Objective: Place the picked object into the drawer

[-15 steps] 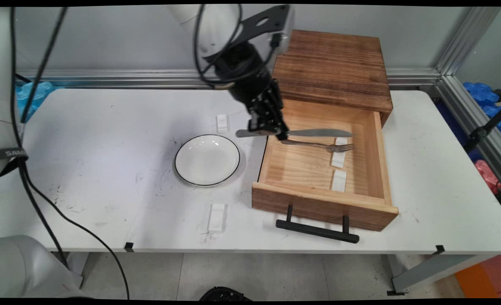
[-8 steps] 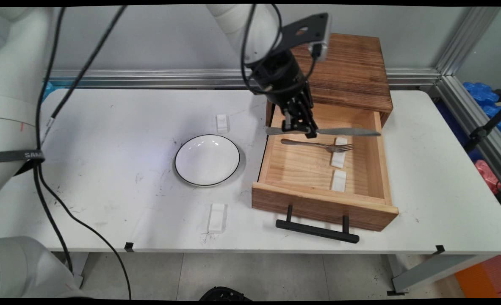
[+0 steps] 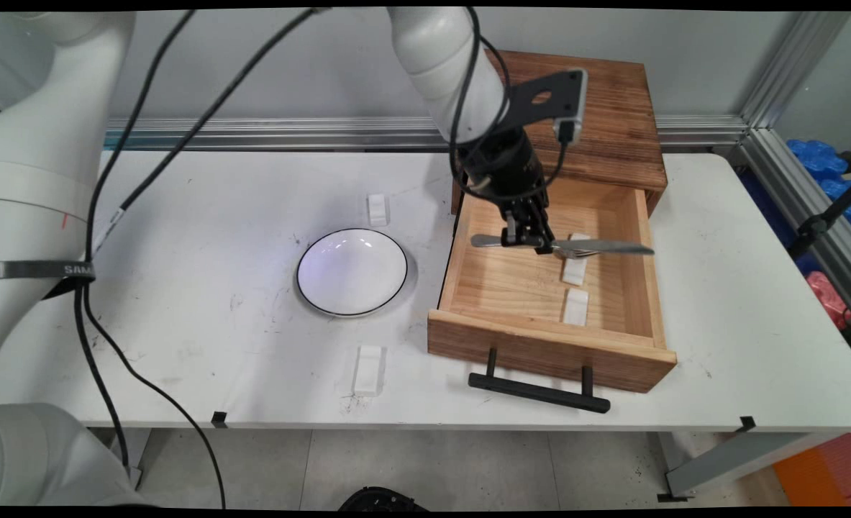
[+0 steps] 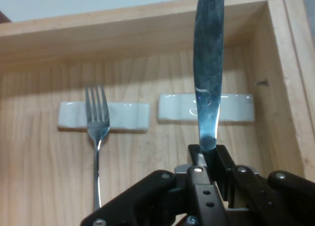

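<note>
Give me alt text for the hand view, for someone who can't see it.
The claw grips a knife near where its handle meets the blade, blade pointing away over an open wooden drawer. Below lie two white rests side by side; a fork has its tines on the left one.

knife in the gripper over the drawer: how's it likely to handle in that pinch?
Knife looks like polished metal, so probably stiff but slippery. The gripper pinches it narrowly near where the handle meets the blade, so it may pivot. The long blade overhangs the drawer, likely levering if bumped.
</note>
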`<act>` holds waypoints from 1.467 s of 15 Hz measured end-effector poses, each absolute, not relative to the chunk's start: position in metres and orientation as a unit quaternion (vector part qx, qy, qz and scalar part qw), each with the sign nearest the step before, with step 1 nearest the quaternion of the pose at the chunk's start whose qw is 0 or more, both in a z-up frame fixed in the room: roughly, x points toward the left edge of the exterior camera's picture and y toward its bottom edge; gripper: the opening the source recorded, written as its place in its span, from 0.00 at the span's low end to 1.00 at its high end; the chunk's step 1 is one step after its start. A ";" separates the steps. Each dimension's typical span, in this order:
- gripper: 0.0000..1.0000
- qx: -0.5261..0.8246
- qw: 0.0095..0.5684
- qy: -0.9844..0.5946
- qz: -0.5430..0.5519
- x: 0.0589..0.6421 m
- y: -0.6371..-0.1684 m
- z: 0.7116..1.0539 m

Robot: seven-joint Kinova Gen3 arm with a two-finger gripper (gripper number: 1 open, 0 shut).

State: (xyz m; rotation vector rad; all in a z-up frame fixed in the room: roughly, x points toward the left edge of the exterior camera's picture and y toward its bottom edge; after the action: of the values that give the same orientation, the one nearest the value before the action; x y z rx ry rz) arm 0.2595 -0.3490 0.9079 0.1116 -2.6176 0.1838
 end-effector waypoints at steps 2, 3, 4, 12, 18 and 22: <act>0.00 0.042 0.252 -0.965 0.066 0.254 -0.352 0.898; 0.00 0.044 0.251 -0.965 0.065 0.251 -0.354 0.892; 0.00 0.045 0.249 -0.965 0.065 0.250 -0.355 0.888; 0.00 0.060 0.239 -0.967 0.056 0.231 -0.365 0.853; 0.00 0.071 0.233 -0.969 0.049 0.224 -0.366 0.836; 0.00 0.075 0.229 -0.969 0.047 0.222 -0.367 0.828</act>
State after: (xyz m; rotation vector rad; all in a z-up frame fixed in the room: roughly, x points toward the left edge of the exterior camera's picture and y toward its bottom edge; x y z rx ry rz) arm 0.2223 -0.3671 0.8284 0.2077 -2.6676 0.1297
